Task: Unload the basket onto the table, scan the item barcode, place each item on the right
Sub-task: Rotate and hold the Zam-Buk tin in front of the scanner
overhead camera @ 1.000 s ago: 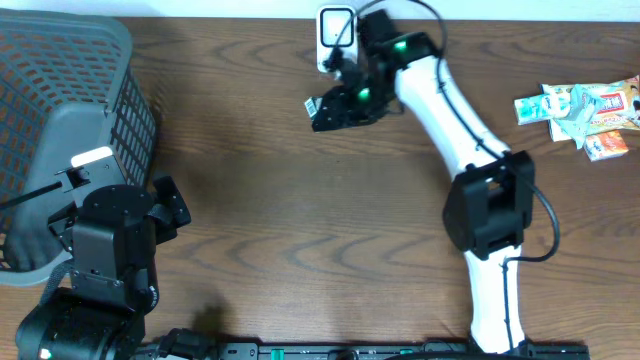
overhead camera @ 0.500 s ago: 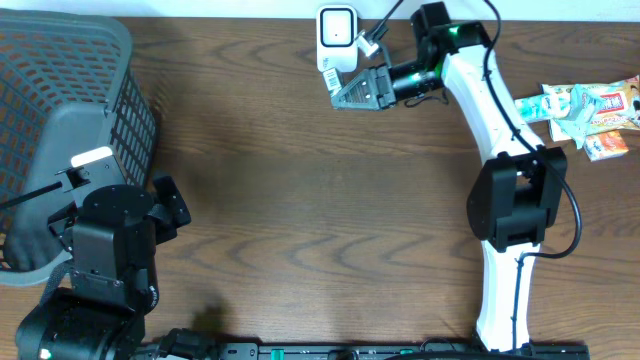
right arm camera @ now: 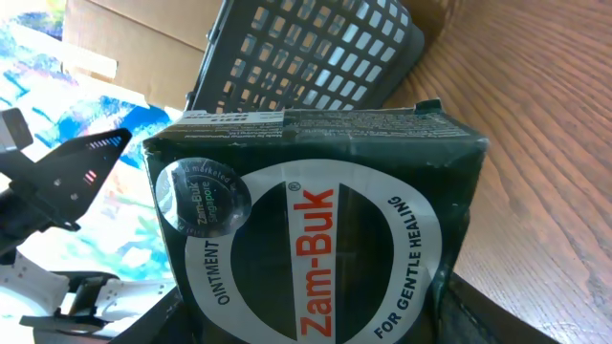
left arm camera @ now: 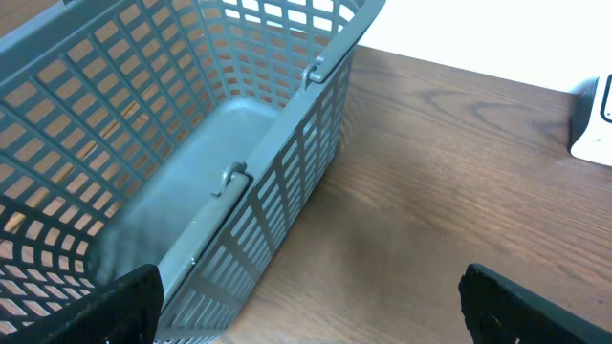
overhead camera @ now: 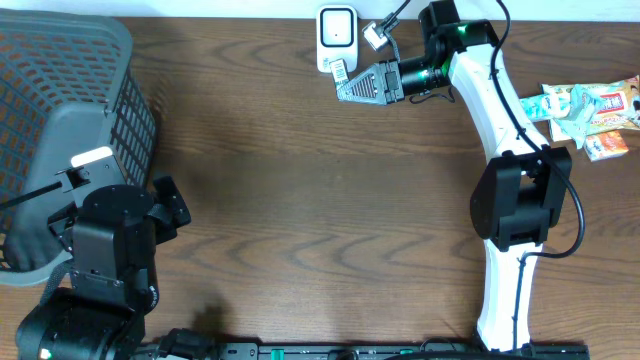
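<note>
A dark green Zam-Buk ointment box (right arm camera: 316,220) fills the right wrist view, its white oval label facing the camera. My right gripper (right arm camera: 316,320) is shut on the box, a finger on each side. Seen from overhead, the box (overhead camera: 357,86) hangs in the right gripper (overhead camera: 374,82) just below and to the right of the white barcode scanner (overhead camera: 337,35) at the table's far edge. My left gripper (left arm camera: 311,306) stands open and empty beside the basket, far from the box.
A grey plastic basket (overhead camera: 60,110) stands at the far left, close to the left gripper; its wall (left arm camera: 268,191) fills the left wrist view. Several snack packets (overhead camera: 580,108) lie at the right edge. The scanner's corner (left arm camera: 595,119) shows in the left wrist view.
The right arm has turned and carried the box up and closer to the scanner's foot, just below and right of it. The left arm has not moved.
</note>
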### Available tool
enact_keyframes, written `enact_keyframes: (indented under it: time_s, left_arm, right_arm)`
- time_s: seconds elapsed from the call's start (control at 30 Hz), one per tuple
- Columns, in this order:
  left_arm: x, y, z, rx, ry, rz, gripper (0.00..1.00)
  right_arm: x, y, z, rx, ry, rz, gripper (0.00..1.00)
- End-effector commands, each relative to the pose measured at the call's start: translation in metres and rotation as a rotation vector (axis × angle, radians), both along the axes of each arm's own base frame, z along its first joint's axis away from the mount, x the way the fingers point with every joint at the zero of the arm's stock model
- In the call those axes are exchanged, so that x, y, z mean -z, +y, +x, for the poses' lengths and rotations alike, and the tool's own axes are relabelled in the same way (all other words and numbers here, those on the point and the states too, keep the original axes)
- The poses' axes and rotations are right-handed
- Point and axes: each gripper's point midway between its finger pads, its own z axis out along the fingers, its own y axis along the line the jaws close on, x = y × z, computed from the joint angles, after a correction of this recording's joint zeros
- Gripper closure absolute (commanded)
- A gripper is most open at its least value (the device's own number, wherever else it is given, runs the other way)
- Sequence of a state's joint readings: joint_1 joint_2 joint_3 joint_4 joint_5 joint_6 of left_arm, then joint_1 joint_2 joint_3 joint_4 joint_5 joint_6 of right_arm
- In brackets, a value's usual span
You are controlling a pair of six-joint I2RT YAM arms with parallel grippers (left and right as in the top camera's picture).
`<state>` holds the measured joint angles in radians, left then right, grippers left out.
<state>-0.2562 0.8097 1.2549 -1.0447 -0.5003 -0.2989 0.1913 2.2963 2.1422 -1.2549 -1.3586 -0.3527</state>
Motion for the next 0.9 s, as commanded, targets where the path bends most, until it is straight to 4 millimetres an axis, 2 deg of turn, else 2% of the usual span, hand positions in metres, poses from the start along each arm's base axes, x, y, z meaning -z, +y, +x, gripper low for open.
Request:
enact_keyframes:
  time_s: [0.0,0.4,0.53,0.63,0.73,0.8,0.87]
  left_arm:
    - [-0.004,0.002,-0.001,-0.010,-0.009,0.002,0.02]
    - [-0.004,0.002,-0.001,-0.010,-0.009,0.002,0.02]
    - [-0.004,0.002,-0.001,-0.010,-0.009,0.002,0.02]
    - [-0.004,0.002,-0.001,-0.010,-0.009,0.002,0.02]
    - [-0.004,0.002,-0.001,-0.010,-0.009,0.002,0.02]
    - [-0.004,0.002,-0.001,-0.010,-0.009,0.002,0.02]
    - [-0.004,0.002,-0.001,-0.010,-0.009,0.002,0.02]
  right_arm:
    - [-0.011,0.001,-0.001,-0.011,-0.028,0.051,0.46]
    - [-0.010,0.001,-0.001,-0.011,-0.031,0.042,0.46]
    - [0.000,0.001,0.000,-0.004,-0.032,-0.017,0.51]
    - [0.020,0.005,-0.001,0.010,-0.005,-0.144,0.51]
    - [0.048,0.009,0.000,0.034,-0.006,-0.328,0.50]
    - [0.072,0.007,0.008,0.093,-0.010,-0.502,0.50]
    - [0.094,-0.003,0.022,0.197,-0.021,-0.693,0.51]
